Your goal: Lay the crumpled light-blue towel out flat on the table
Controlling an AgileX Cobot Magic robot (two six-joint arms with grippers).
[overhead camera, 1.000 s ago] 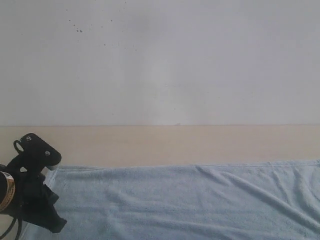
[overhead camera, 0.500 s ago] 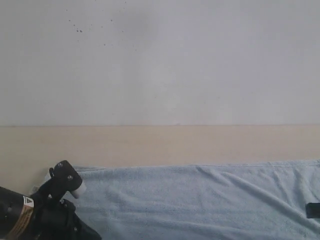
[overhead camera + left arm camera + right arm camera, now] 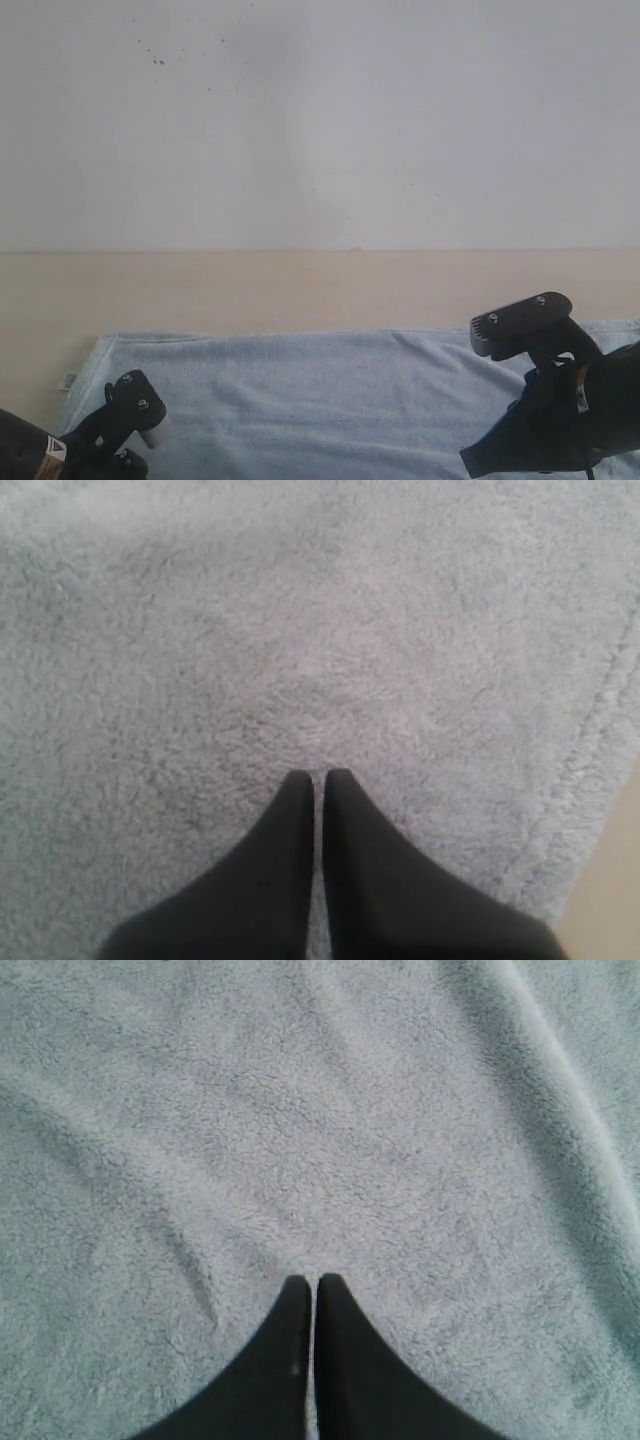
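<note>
Towel (image 3: 330,390) lies opened out on the table (image 3: 300,290), filling the 6 o'clock band of the exterior view, with bare tabletop beyond its far hem toward 12 o'clock. That far hem runs nearly straight, and the corner at 8 o'clock lies flat with both edges showing. Most of the spreading looks done.

What is left, as I judge it, is smoothing. The right wrist view shows several soft ridges and shallow folds in the pile under the right gripper (image 3: 314,1280). The near edge is out of frame and the 4 o'clock end is hidden behind the right arm, so whether they lie flat cannot be told.

The right gripper's 2 fingers are pressed together with nothing between them. The left gripper (image 3: 318,777) is the same, closed and empty, its tips over the pile near a stitched hem (image 3: 590,750). Whether either one touches the cloth cannot be told.

Writing: a small white tag (image 3: 67,380) sits just off the 8 o'clock corner, too small to read. A sticker (image 3: 48,452) on the left arm shows a triangle mark and a yellow patch, with no legible text. No brand name is visible.
</note>
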